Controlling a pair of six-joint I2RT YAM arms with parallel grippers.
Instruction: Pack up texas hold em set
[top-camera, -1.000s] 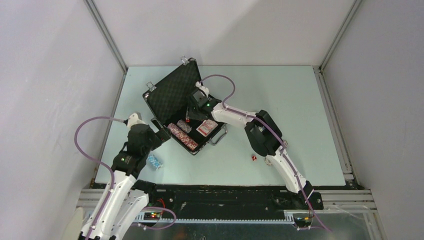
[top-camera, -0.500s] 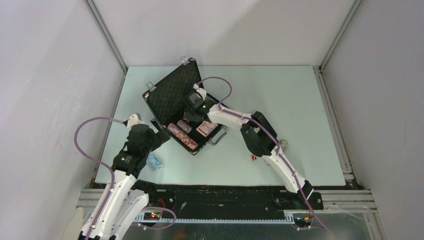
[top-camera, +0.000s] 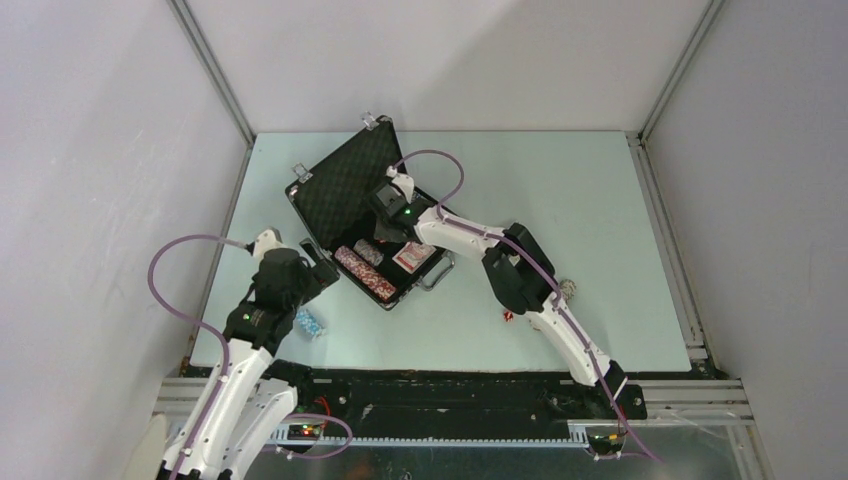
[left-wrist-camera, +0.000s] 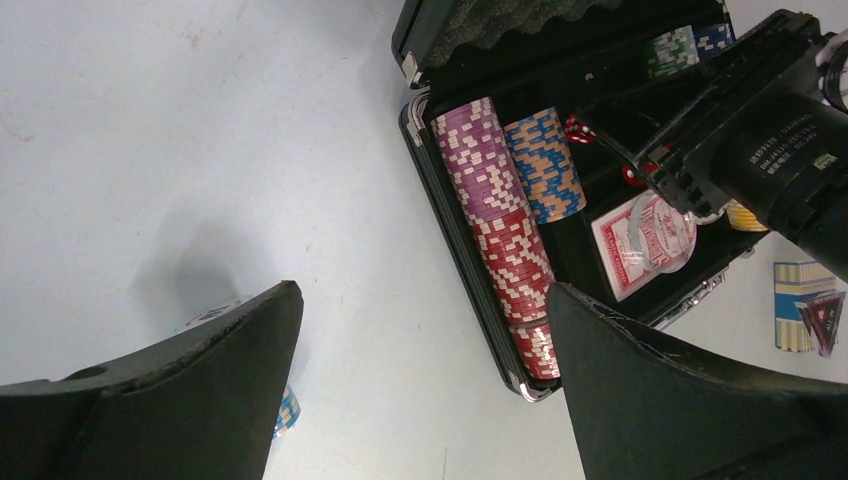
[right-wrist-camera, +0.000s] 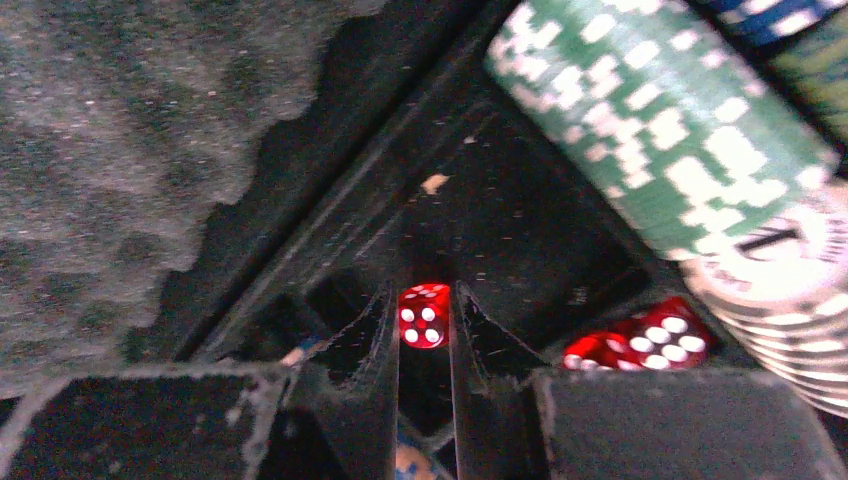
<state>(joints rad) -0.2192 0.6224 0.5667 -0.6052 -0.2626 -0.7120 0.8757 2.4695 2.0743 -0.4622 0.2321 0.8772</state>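
Pinching a red die, the right jaws are hanging low inside the open case, beside green chips. The case is sitting on the worktop. The left jaws are hovering just beside it, spread wide and holding nothing.

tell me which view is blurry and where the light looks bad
Right wrist view: dim and soft, the green chips near the lens smeared, the red die sharper. Left wrist view: crisp, bright table, fingers dark silhouettes. Top view: evenly lit, no glare.
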